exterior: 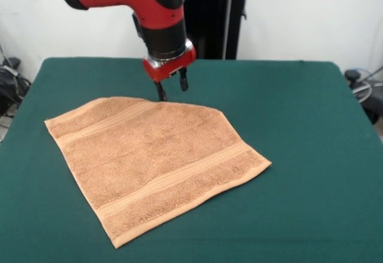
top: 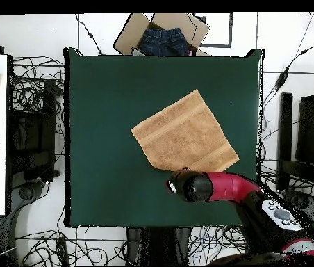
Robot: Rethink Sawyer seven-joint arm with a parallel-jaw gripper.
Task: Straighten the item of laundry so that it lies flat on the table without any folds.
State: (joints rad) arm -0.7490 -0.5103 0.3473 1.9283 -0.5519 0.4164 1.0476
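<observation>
A light orange-tan terry towel [exterior: 158,161], roughly square with woven band stripes, lies nearly flat mid-way on the dark green felt-topped bench [exterior: 311,155], one far corner folded under. The red-and-black arm's gripper [exterior: 172,89] hangs open and empty at the towel's far edge.

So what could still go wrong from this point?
1. The towel has one corner cut off near the tool, apparently tucked under. The tool sits at that far edge; a shallow pinch could miss the hidden layer and leave the fold.
2. Dragging the edge may slide the whole towel across the table instead of unfolding it.
3. One open finger is close to the cloth and could snag the terry.
</observation>
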